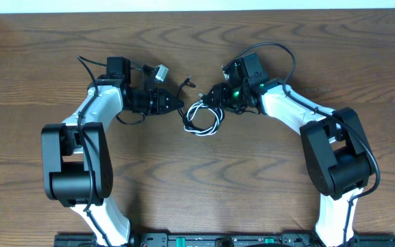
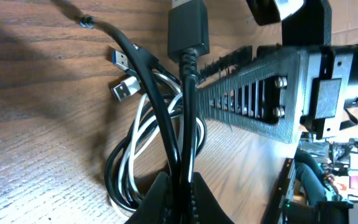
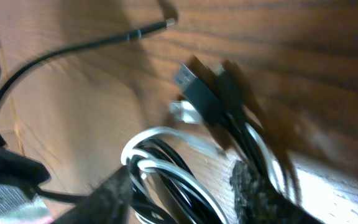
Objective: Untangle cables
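Observation:
The cables [image 1: 203, 118] lie in a small black-and-white coil on the wood table between my two grippers. My left gripper [image 1: 179, 103] is at the coil's upper left. In the left wrist view it [image 2: 182, 202] is shut on a black cable [image 2: 183, 137] that ends in a black plug [image 2: 188, 28]. A white cable [image 2: 138, 124] loops beside it, near two metal USB plugs [image 2: 124, 90]. My right gripper [image 1: 210, 103] reaches in from the coil's upper right. In the blurred right wrist view it [image 3: 182, 199] stands open, astride the white cable [image 3: 166, 171] and black loops.
A thin black cord [image 3: 86, 46] with a small tip trails away over the table. My right gripper's ribbed finger [image 2: 260, 93] lies close beside the left-held cable. Both arm bases [image 1: 197, 239] stand at the table's front edge. The table's far edge [image 1: 197, 11] meets a white wall.

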You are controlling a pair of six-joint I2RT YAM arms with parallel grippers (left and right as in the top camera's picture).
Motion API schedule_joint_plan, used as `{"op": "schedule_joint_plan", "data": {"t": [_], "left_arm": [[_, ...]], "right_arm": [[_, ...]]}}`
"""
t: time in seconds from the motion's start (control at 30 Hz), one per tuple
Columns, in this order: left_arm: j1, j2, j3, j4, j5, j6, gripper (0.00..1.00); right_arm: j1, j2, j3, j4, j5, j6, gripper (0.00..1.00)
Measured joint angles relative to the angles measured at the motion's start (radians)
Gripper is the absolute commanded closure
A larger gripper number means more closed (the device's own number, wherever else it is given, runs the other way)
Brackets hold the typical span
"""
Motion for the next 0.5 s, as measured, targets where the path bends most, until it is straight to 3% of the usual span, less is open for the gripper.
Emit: {"op": "schedule_joint_plan", "data": {"t": [0.27, 0.5], "left_arm": [[-0.004, 0.000, 0.000, 0.032, -0.118, -0.118, 0.92], [0.025, 0.000, -0.001, 0.037, -0.275, -0.302, 0.92]], "right_arm": [[0.000, 0.000, 0.000, -0.147, -0.016, -0.047, 0.39], [0.000, 0.000, 0.000, -0.202, -0.055, -0.077, 0.32]]}}
